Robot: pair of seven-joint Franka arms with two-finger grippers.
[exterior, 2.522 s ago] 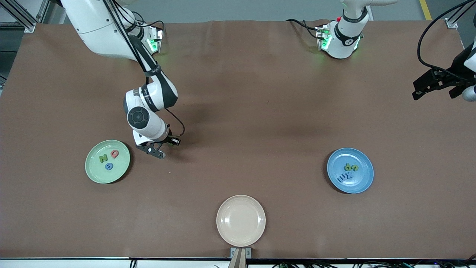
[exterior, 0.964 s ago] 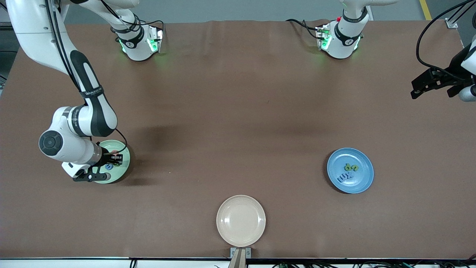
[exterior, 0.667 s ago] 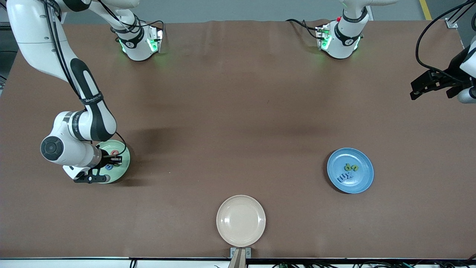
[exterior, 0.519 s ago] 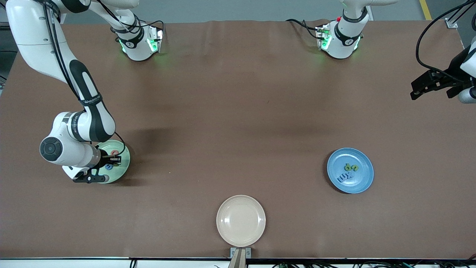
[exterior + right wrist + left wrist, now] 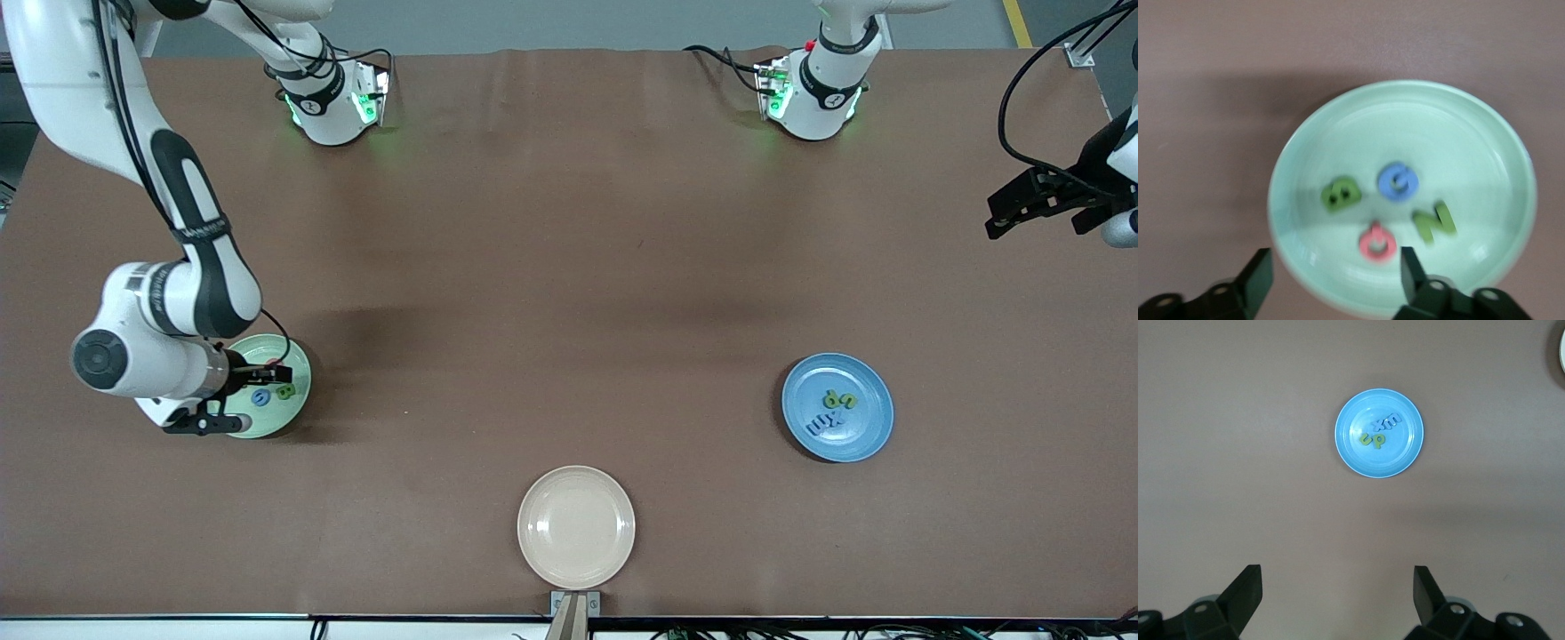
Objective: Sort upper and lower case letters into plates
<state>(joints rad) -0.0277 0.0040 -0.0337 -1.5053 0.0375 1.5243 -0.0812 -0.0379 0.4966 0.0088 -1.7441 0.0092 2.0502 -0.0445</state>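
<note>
Release looks done: right claw (image 5: 1331, 283), now spread over the green plate (image 5: 298, 404), has dropped a green B (image 5: 1341, 193) there; left claw (image 5: 1338, 600) waits, spread.

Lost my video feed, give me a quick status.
Right gripper open over mint plate, empty; green B lies in it. Left gripper open, waiting high above blue plate. Nothing in the way.
</note>
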